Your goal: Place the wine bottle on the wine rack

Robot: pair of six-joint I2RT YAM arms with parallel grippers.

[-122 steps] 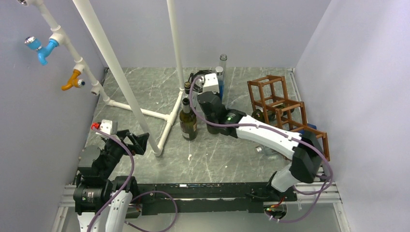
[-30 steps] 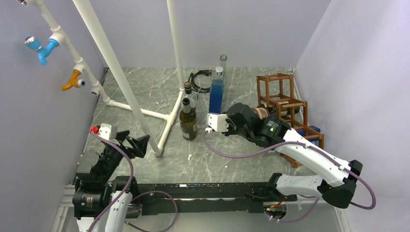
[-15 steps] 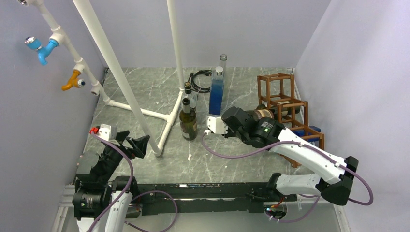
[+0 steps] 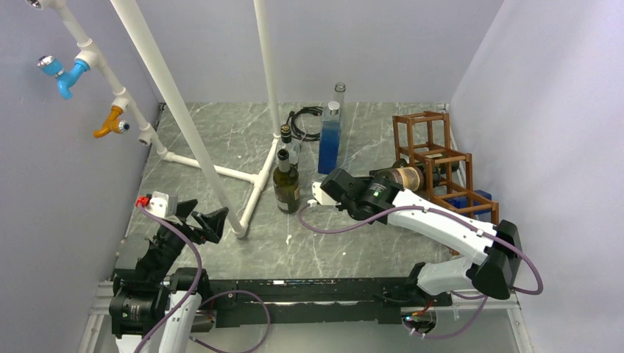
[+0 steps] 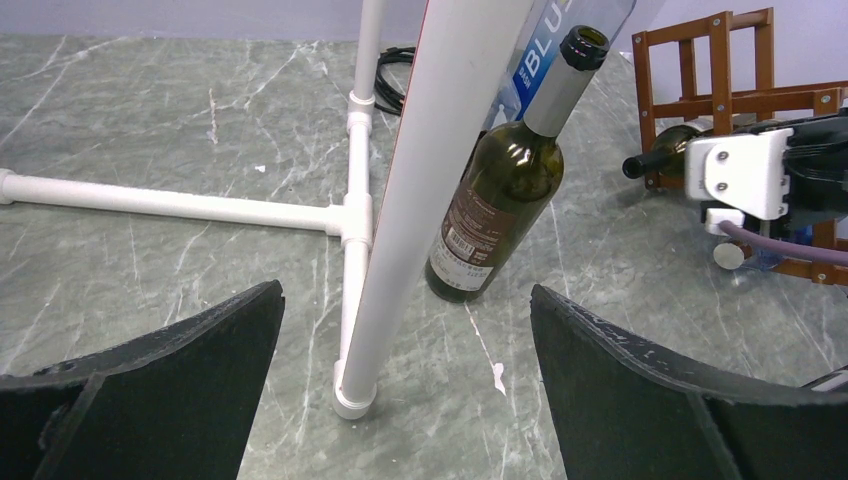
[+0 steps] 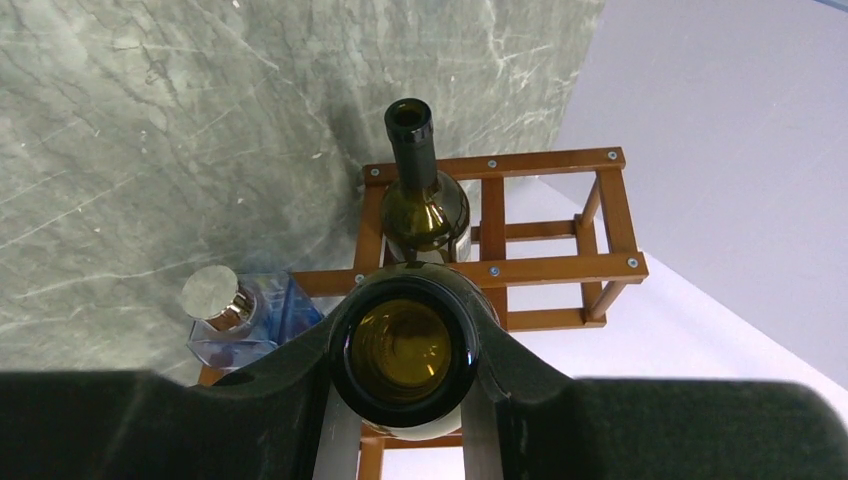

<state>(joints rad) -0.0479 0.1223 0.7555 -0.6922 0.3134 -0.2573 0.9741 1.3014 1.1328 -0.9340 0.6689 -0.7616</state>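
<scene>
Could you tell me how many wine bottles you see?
3: upright bottle by the pipe stand, held bottle in the right gripper, racked bottle in the wine rack; maybe a fourth behind it.

Even, diffuse overhead light; all 3 views bright, shadows faint & soft-edged. Tabletop (image 4: 221, 147) marble veins read clear, no glare. Top view sharp, slight wide-angle bend at edges. Left wrist: jaws near-black, surface detail lost. White pipe (image 5: 440, 150) close to lens, a bit blown out. Green bottle (image 5: 500, 190) shows small highlights. Right wrist: wine bottle (image 6: 405, 350) v. close, lightly soft, amber glow through glass. Wine rack (image 6: 500, 265) behind in focus.
</scene>
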